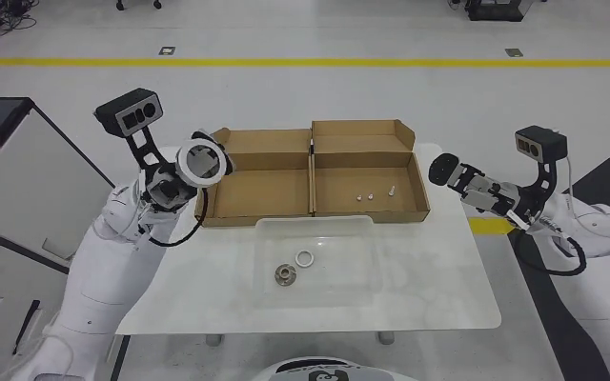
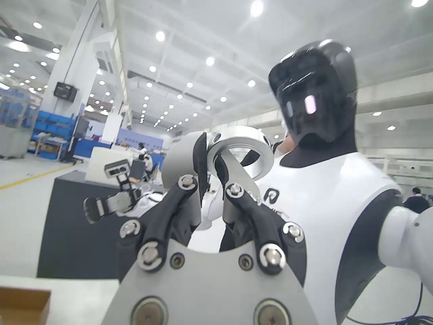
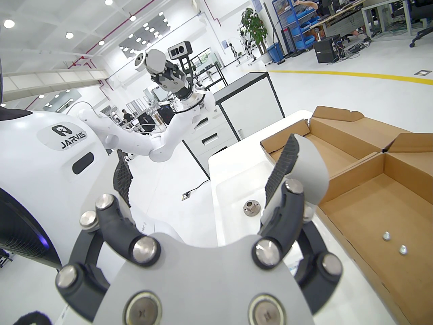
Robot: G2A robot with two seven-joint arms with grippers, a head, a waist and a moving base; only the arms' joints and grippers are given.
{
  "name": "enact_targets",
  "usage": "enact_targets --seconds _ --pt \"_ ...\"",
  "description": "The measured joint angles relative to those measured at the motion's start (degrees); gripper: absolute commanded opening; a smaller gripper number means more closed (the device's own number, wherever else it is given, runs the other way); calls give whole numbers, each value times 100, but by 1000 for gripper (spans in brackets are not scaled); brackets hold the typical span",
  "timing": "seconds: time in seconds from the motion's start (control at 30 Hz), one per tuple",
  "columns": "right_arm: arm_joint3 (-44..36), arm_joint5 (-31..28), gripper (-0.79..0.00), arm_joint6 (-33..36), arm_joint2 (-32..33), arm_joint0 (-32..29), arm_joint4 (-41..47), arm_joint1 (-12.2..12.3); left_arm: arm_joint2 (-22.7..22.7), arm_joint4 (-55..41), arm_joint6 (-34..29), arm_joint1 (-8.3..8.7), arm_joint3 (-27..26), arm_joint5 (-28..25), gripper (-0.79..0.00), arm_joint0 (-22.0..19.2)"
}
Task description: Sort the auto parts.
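Presently in left claw (image 2: pixel 210 162): a large metal ring (image 2: pixel 262 157) is being pinched by its wall, one finger passing through the bore and the other pressing on the outside.
Left claw position: it is being held raised off the left end of the surface (image 1: pixel 429 286), near the outer wall of the left cardboard box (image 1: pixel 257 190). The ring's open face is being turned up toward the top view.
Right claw (image 3: pixel 203 177): the fingers are being kept spread wide. The claw is being held at the right end of the surface, just beside the outer wall of the right cardboard box (image 1: pixel 362 176).
Boxes: the two are sitting side by side along the far half of the surface, inner walls touching and flaps opened toward the far side.
Right box contents: three small metal parts (image 1: pixel 371 196) are lying near the front wall, close together but apart.
Tray (image 1: pixel 343 276): a pale shallow tray is sitting just in front of the boxes, at mid surface.
Tray contents: a white ring (image 1: pixel 306 258) and a flanged metal hub (image 1: pixel 284 275) are lying near each other, not touching.
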Motion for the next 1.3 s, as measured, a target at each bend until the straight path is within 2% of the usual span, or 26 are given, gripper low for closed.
enact_targets --seconds 0.13,0.23,0.5,0.63,0.83,0.93,1.17,1.23,1.3 --pt "0 0 0 0 0 0 0 0 -92 798 -14 82 -24 12 -785 -57" --pt "0 0 0 0 0 0 0 0 -28 713 155 118 -21 -156 -785 -45" --pt "0 0 0 0 0 0 0 0 34 -1069 195 63 -251 -193 -785 -34" --pt "0 0 0 0 0 0 0 0 11 -1519 194 4 -326 -193 -785 -33" --pt "0 0 0 0 0 0 0 0 -60 -978 181 -11 -211 -182 -785 -58" --pt "0 0 0 0 0 0 0 0 -136 -238 90 32 -86 -91 -785 -94" --pt "0 0 0 0 0 0 0 0 -149 1415 111 162 -254 -111 -785 -134" --pt "0 0 0 0 0 0 0 0 -102 1398 195 186 -279 -191 -785 -101" --pt "0 0 0 0 0 0 0 0 -87 932 208 182 -301 -198 -785 -63"
